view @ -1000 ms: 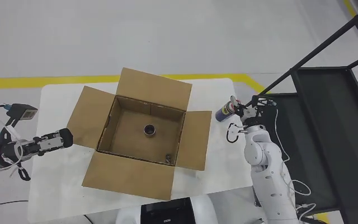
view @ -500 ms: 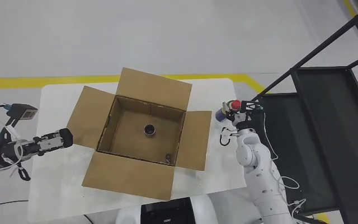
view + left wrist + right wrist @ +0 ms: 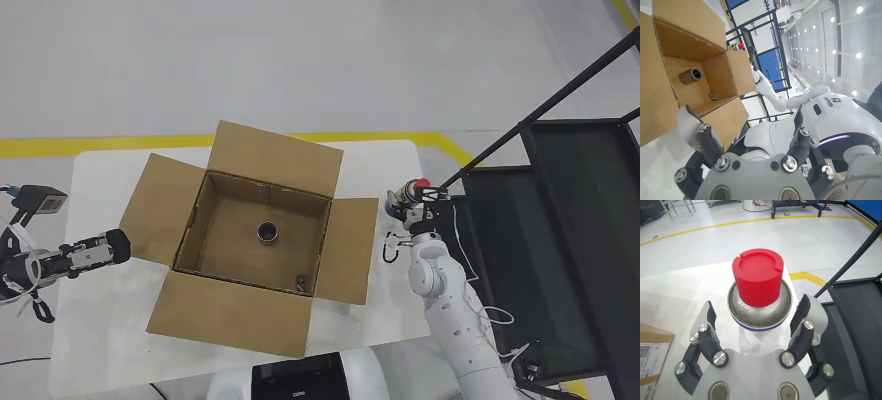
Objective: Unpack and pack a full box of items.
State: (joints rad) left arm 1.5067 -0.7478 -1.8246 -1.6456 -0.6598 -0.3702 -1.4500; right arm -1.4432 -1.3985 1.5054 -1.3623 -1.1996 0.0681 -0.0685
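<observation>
An open cardboard box (image 3: pixel 275 155) sits mid-table; a metal cylinder (image 3: pixel 267 232) lies on its floor, with a small metal part (image 3: pixel 298 281) in the near corner. Both show in the left wrist view: cylinder (image 3: pixel 690 75), part (image 3: pixel 712 96). A red-capped spray can (image 3: pixel 403 196) stands upright on the table to the right of the box. My right gripper (image 3: pixel 757 300) is open around the spray can (image 3: pixel 757 283), with a gap at each pad. My left gripper (image 3: pixel 742 113) is open and holds nothing, at the left of the box (image 3: pixel 715 66) near its left flap.
A black metal rack (image 3: pixel 560 230) stands just right of the table, close behind the right arm. The white table (image 3: pixel 110 310) has bare room in front of and left of the box. The spray can stands close to the table's right edge.
The right arm has shifted left toward the box. The spray can still stands upright. The left arm has not moved.
</observation>
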